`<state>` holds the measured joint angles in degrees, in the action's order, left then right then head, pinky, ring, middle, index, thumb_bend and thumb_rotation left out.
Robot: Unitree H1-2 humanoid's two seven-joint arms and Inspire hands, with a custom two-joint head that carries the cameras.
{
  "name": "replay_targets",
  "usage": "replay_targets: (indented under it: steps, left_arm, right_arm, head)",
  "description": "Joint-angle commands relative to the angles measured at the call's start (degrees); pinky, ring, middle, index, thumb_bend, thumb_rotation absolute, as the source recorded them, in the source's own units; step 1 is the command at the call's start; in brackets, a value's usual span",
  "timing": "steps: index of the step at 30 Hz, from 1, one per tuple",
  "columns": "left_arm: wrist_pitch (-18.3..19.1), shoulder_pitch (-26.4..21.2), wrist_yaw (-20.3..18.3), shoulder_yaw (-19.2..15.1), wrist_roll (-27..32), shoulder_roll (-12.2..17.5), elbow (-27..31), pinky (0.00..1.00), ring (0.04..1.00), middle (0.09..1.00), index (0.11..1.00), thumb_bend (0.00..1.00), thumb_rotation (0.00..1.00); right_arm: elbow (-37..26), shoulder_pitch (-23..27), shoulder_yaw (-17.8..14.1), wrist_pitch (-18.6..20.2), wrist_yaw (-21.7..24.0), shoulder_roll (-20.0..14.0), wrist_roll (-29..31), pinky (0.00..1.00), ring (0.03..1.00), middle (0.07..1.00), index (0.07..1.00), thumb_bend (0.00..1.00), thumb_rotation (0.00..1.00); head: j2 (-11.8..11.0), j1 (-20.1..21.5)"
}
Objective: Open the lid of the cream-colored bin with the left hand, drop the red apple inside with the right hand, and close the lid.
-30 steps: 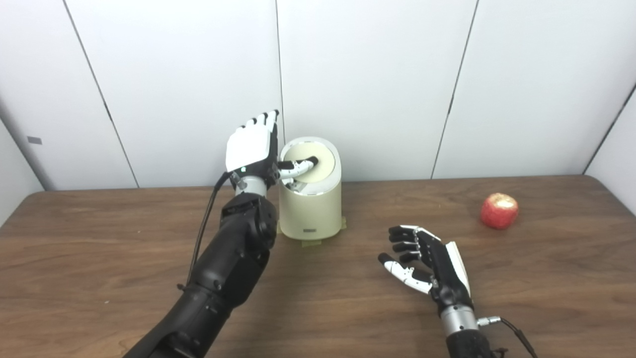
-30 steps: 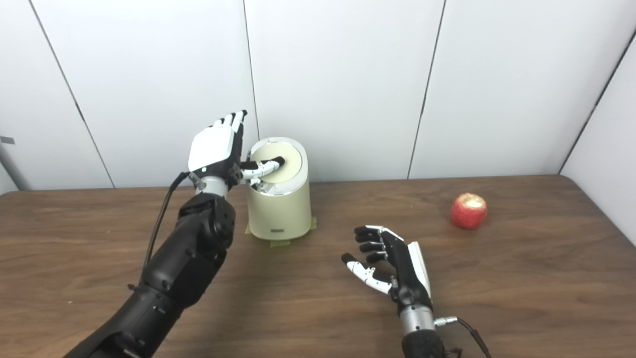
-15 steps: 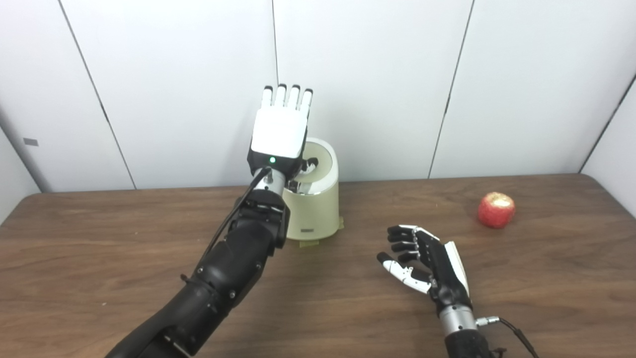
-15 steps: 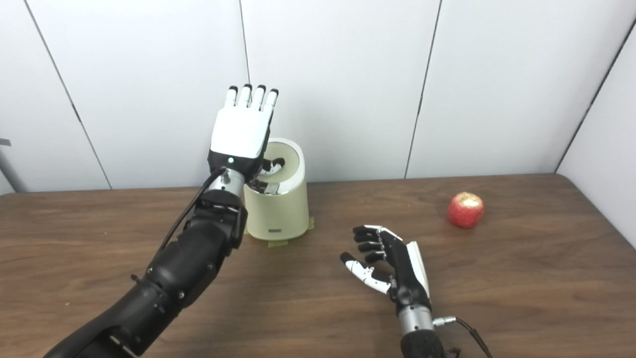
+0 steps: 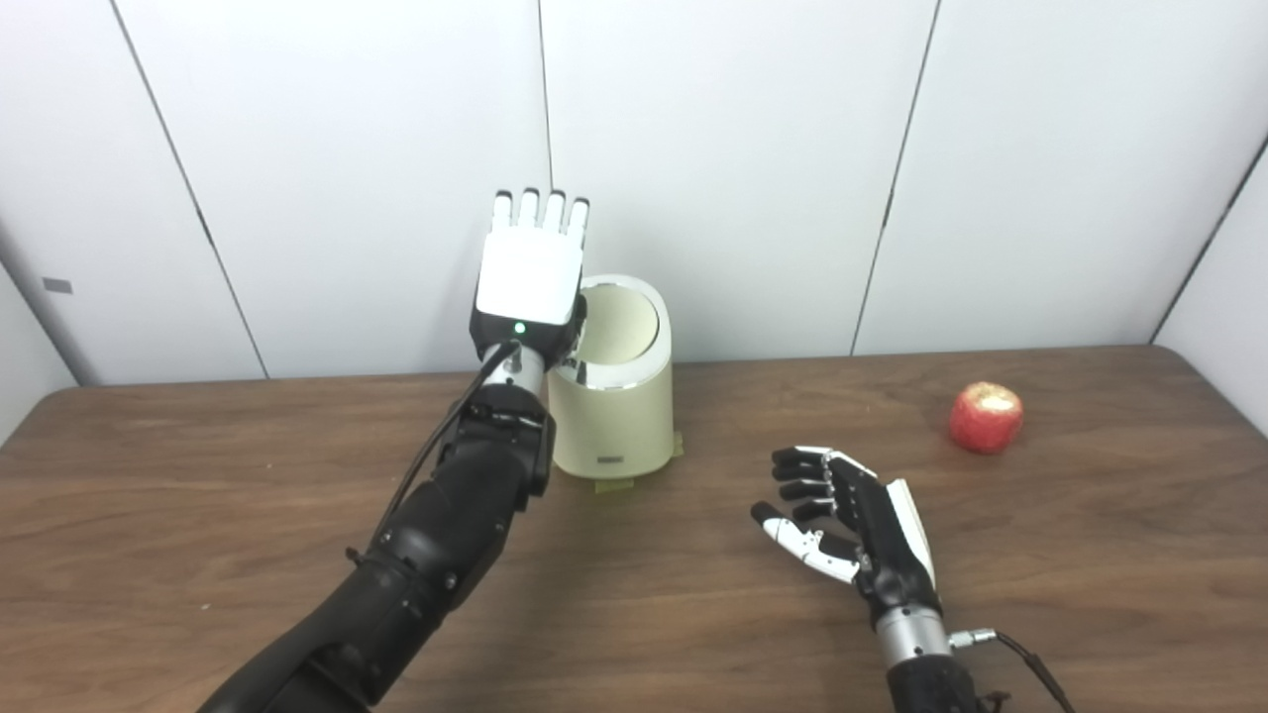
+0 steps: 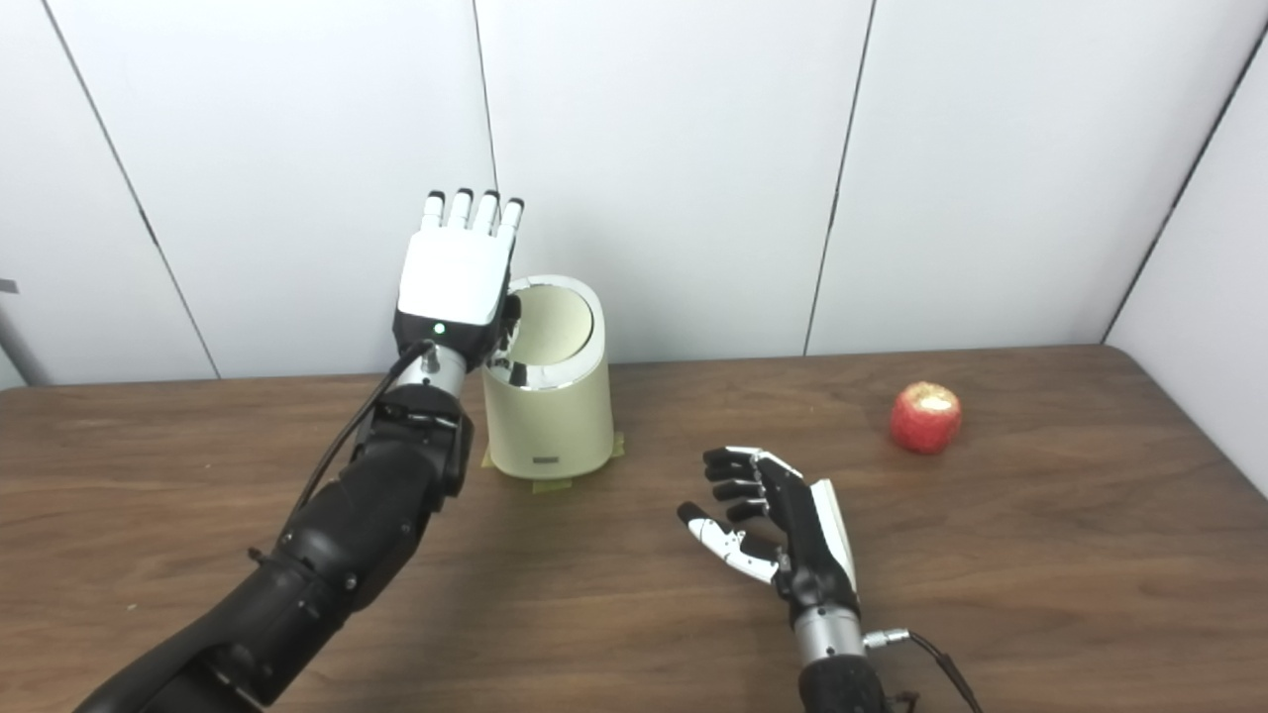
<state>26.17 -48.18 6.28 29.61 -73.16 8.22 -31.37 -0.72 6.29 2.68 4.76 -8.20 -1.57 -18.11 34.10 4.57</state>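
The cream-colored bin (image 5: 614,421) stands at the back of the table near the wall. Its round lid (image 5: 622,325) looks tipped inward, with a chrome rim showing at the front. My left hand (image 5: 528,272) is upright at the bin's left top edge, back toward me, fingers straight and apart from any object; its thumb is hidden behind the hand. The red apple (image 5: 986,417) lies at the far right of the table. My right hand (image 5: 857,520) is open and empty over the table, well left of the apple.
The brown wooden table (image 5: 198,515) ends at a white panelled wall (image 5: 743,149) just behind the bin. Tape tabs (image 5: 614,485) hold the bin's base. A cable (image 5: 1030,663) runs from my right wrist.
My left hand turned from beside the bin, thumb on the lid, to upright in front of its left rim. The lid now looks tipped in. The right hand and the apple stayed put.
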Motion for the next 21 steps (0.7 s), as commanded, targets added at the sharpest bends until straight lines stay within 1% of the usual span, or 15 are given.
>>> replay_targets:
  steps: [1, 2, 3, 4, 5, 7, 9, 12, 14, 16, 17, 19, 20, 21]
  left_arm:
    - [0.54, 0.28, -0.16, -1.96, 3.07, -0.33, -0.21, 1.00, 1.000, 1.000, 1.000, 0.71, 0.70]
    - [0.30, 0.47, 0.61, -3.24, 4.88, -0.73, 0.61, 1.00, 1.000, 1.000, 1.000, 0.66, 0.84]
    - [0.05, 0.73, 0.90, -4.84, 7.21, -1.23, 1.86, 1.00, 1.000, 1.000, 1.000, 0.65, 0.92]
    - [-0.18, 1.05, 0.94, -6.52, 9.72, -1.76, 3.33, 1.00, 1.000, 1.000, 1.000, 0.64, 0.97]
    - [-0.43, 1.47, 1.11, -8.38, 12.35, -2.41, 5.07, 1.00, 1.000, 1.000, 1.000, 0.65, 0.98]
    - [-0.76, 2.31, 1.34, -11.69, 17.02, -3.63, 8.60, 1.00, 1.000, 1.000, 1.000, 0.67, 1.00]
    - [-1.06, 3.25, 1.25, -13.80, 20.25, -4.23, 12.62, 1.00, 1.000, 1.000, 1.000, 0.69, 1.00]
    - [-1.07, 4.84, 1.11, -14.55, 21.86, -3.90, 17.95, 1.00, 1.000, 1.000, 1.000, 0.70, 1.00]
    - [-1.19, 5.92, 1.48, -14.98, 22.74, -3.76, 20.71, 1.00, 1.000, 1.000, 1.000, 0.71, 1.00]
    - [-2.94, 7.98, 2.92, -16.69, 25.35, -4.24, 25.00, 1.00, 1.000, 1.000, 1.000, 0.69, 1.00]
    - [-3.64, 8.61, 3.43, -17.23, 26.34, -4.40, 26.24, 1.00, 1.000, 1.000, 1.000, 0.67, 1.00]
    - [-6.30, 11.15, 4.99, -19.36, 29.51, -4.82, 30.16, 1.00, 1.000, 0.998, 0.984, 0.61, 1.00]
    - [-7.07, 11.91, 5.46, -19.96, 30.41, -4.93, 31.23, 1.00, 1.000, 0.992, 0.975, 0.59, 1.00]
    - [-8.21, 13.46, 5.44, -21.33, 32.80, -5.23, 33.32, 1.00, 1.000, 0.989, 0.970, 0.58, 1.00]
  right_arm:
    - [-2.26, 1.48, -0.08, -0.41, -0.24, 0.03, -0.28, 0.55, 0.639, 0.663, 0.653, 0.29, 0.19]
    - [-2.29, 1.50, -0.05, -0.36, -0.20, 0.03, -0.26, 0.55, 0.641, 0.665, 0.654, 0.29, 0.19]
    - [-2.34, 1.51, -0.09, -0.22, -0.04, 0.07, -0.01, 0.55, 0.640, 0.664, 0.653, 0.28, 0.19]
    - [-2.38, 1.51, -0.08, -0.13, 0.00, 0.08, 0.02, 0.56, 0.644, 0.667, 0.656, 0.28, 0.18]
    - [-2.38, 1.52, -0.01, -0.13, -0.06, 0.04, -0.16, 0.56, 0.643, 0.668, 0.656, 0.28, 0.18]
    - [-2.33, 1.53, 0.06, -0.32, -0.17, 0.00, -0.33, 0.55, 0.639, 0.665, 0.653, 0.28, 0.18]
    - [-2.00, 1.62, 0.04, -0.84, -0.21, -0.09, -0.21, 0.55, 0.635, 0.661, 0.653, 0.28, 0.18]
    - [-1.98, 1.66, 0.28, -0.90, -0.24, -0.36, -0.74, 0.55, 0.638, 0.662, 0.655, 0.28, 0.17]
    - [-2.20, 1.59, -0.07, -0.51, -0.18, -0.06, -0.02, 0.56, 0.645, 0.665, 0.653, 0.28, 0.17]
    - [-2.34, 1.52, -0.17, -0.29, -0.38, -0.06, -0.31, 0.56, 0.646, 0.665, 0.653, 0.29, 0.19]
    - [-2.32, 1.51, -0.17, -0.30, -0.46, -0.13, -0.52, 0.56, 0.646, 0.665, 0.654, 0.29, 0.19]
    - [-2.31, 1.49, -0.22, -0.41, -0.86, -0.21, -1.07, 0.56, 0.644, 0.665, 0.653, 0.29, 0.21]
    - [-2.33, 1.49, -0.24, -0.42, -0.95, -0.24, -1.24, 0.56, 0.643, 0.665, 0.653, 0.29, 0.22]
    - [-2.37, 1.48, -0.14, -0.73, -1.06, -0.44, -1.67, 0.56, 0.642, 0.665, 0.653, 0.29, 0.22]
  head:
    - [-0.04, 0.09]
    - [-0.03, 0.19]
    - [-0.03, 0.19]
    - [-0.02, 0.18]
    - [-0.02, 0.18]
    - [-0.02, 0.18]
    - [-0.11, 0.07]
    - [-0.32, 0.02]
    - [-0.41, -0.12]
    - [-0.38, -0.26]
    - [-0.39, -0.29]
    - [-0.53, -0.51]
    - [-0.52, -0.51]
    - [-0.49, -0.63]
